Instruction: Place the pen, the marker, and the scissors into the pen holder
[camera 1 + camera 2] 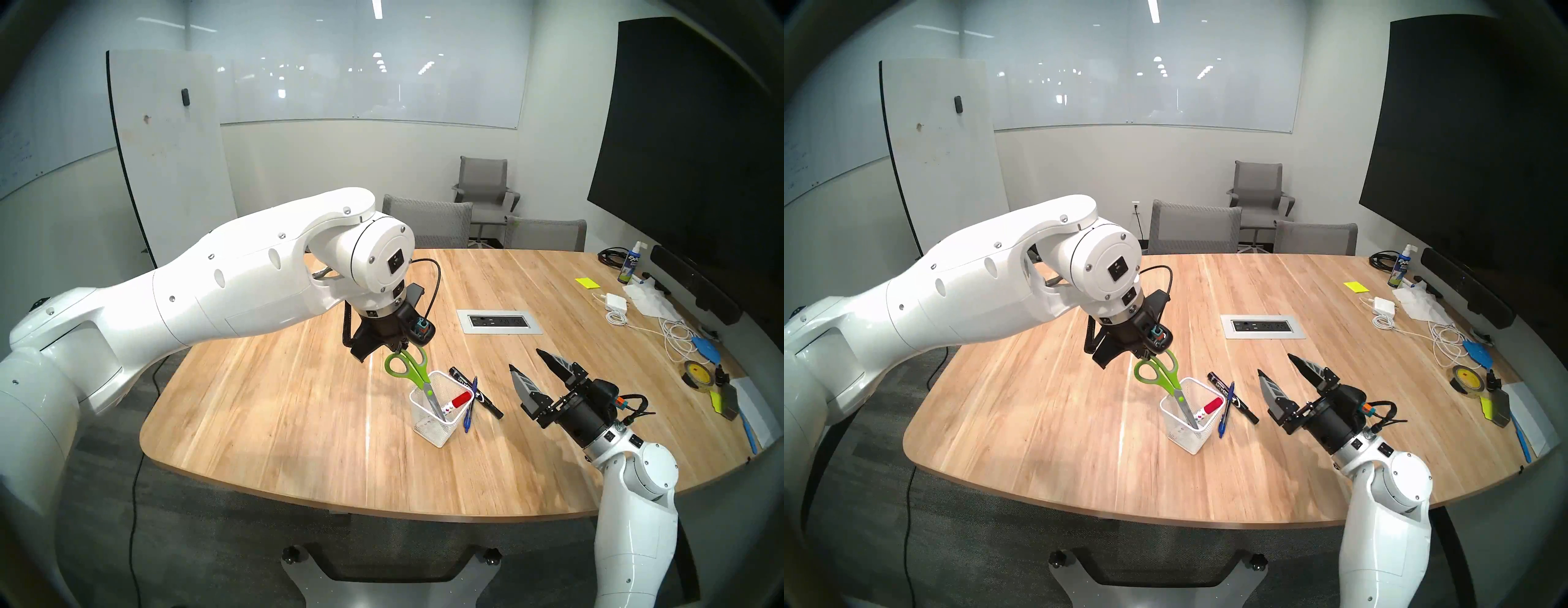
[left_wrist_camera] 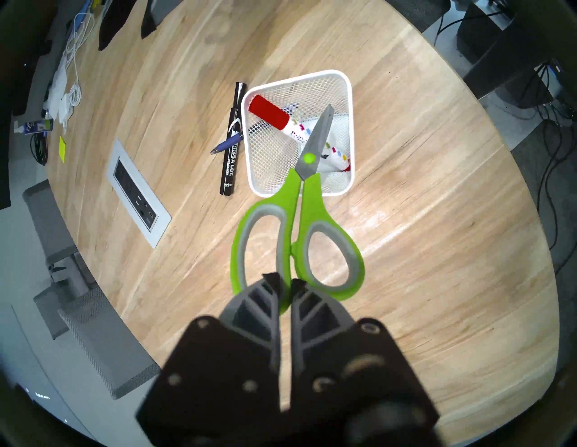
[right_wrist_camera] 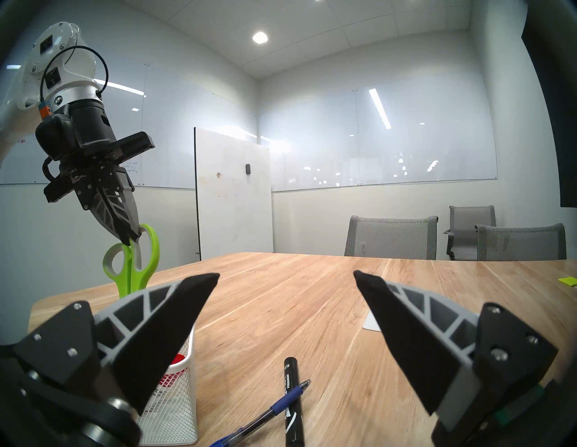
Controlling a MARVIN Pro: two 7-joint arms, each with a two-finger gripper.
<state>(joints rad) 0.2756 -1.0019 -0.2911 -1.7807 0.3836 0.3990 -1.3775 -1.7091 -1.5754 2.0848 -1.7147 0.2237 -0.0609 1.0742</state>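
Altogether two markers (image 2: 271, 116), one pen (image 2: 227, 146), one scissors (image 2: 299, 237)

You can see the scissors' (image 1: 410, 370) blade tips inside the pen holder, and the pen (image 3: 264, 413) runs off the right wrist view's bottom edge.

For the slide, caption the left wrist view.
Left gripper lowers green scissors blades-first into white mesh pen holder.

Glossy green plastic scissors (image 2: 299, 237), white wire-mesh pen holder (image 2: 343, 78), grained wood table (image 2: 406, 218)
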